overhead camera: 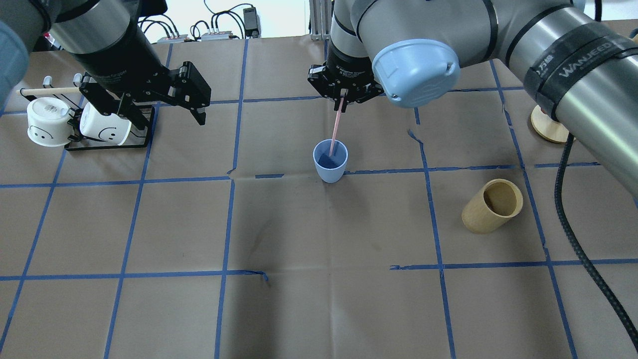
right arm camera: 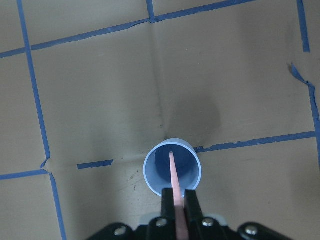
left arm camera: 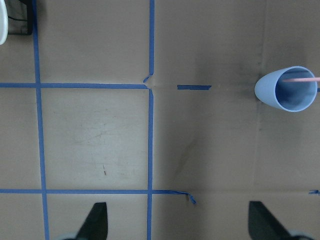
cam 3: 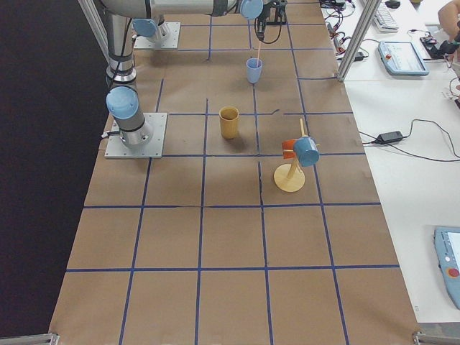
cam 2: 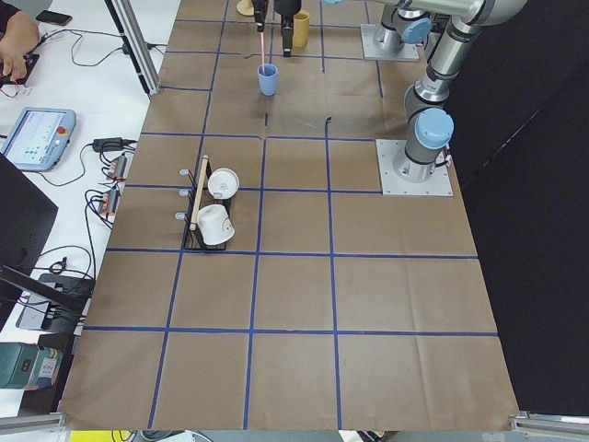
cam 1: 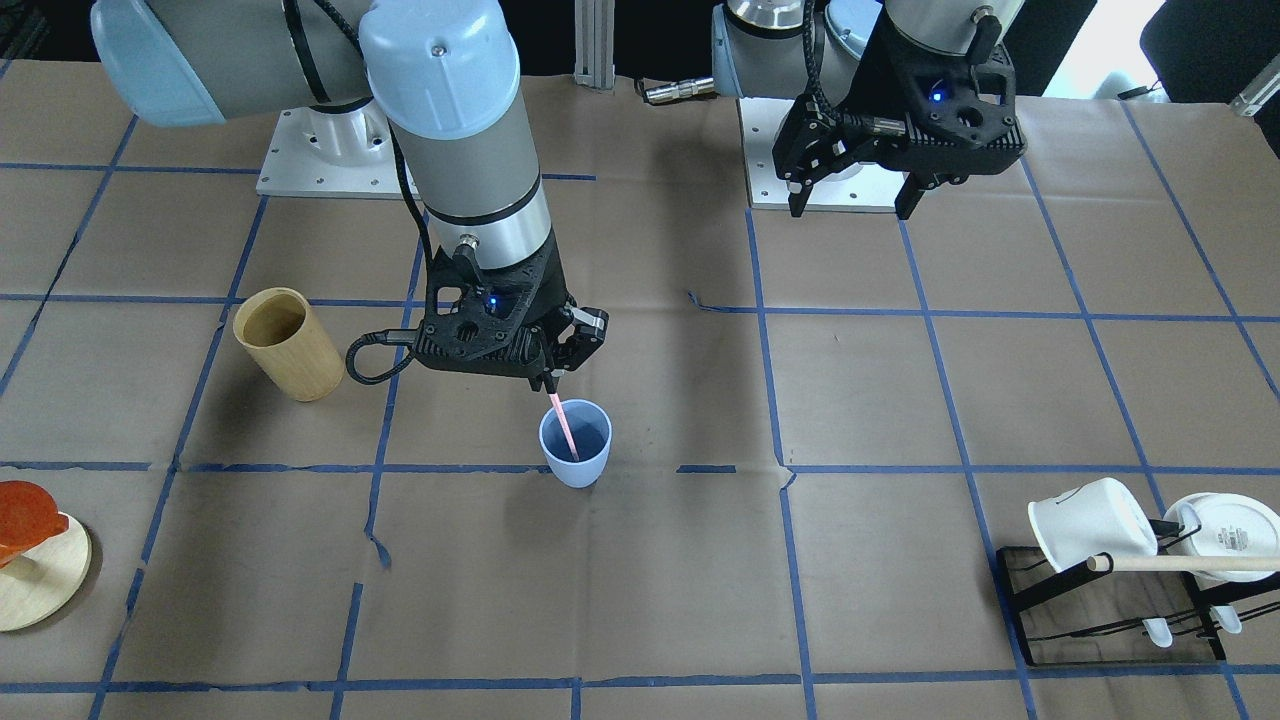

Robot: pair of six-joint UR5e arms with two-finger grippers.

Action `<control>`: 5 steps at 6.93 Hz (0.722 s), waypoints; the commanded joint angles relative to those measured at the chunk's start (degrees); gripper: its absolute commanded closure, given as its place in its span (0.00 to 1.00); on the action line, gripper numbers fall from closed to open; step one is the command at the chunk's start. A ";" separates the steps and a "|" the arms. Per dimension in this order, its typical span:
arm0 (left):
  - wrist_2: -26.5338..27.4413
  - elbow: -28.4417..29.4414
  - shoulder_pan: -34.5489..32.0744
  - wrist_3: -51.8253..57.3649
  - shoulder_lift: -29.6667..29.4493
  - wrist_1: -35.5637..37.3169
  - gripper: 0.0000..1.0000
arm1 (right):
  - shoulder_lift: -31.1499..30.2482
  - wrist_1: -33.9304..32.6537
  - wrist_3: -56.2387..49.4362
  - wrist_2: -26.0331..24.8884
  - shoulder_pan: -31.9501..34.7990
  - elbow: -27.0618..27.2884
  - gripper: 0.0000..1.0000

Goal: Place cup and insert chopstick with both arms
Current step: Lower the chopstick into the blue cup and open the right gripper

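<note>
Pink against blue: the chopstick (overhead camera: 337,124) slants down from my right gripper (overhead camera: 343,97), which is clenched on the stick's top end above the cup (overhead camera: 330,160). The stick's lower end is inside the cup; I cannot tell whether it touches the bottom. The cup stands upright on the paper-covered table (overhead camera: 319,279), at a blue tape line. My left gripper (cam 1: 853,205) hangs well apart from the cup, jaws spread, holding nothing. A tan wooden holder (overhead camera: 492,206) stands well apart on the cup's opposite side.

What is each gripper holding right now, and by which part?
Right gripper pinches the chopstick by its top end, tip inside the cup. Left gripper holds nothing.
</note>
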 commanded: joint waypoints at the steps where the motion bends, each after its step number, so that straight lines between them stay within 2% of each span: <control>1: -0.07 -0.20 0.03 0.09 0.46 -0.07 0.00 | 0.16 -0.38 0.76 -0.55 0.03 0.52 0.60; 2: -0.08 -0.20 -0.06 0.09 0.28 -0.07 0.00 | 0.16 -0.38 1.02 -0.72 0.03 0.52 0.40; 3: 0.53 -0.37 0.20 1.13 0.11 0.10 0.00 | -0.02 -0.38 1.11 -0.81 0.03 0.52 0.26; 5: 0.36 -0.29 0.21 3.07 -0.25 0.46 0.00 | -0.89 -0.21 -0.11 -0.99 -0.93 0.34 0.14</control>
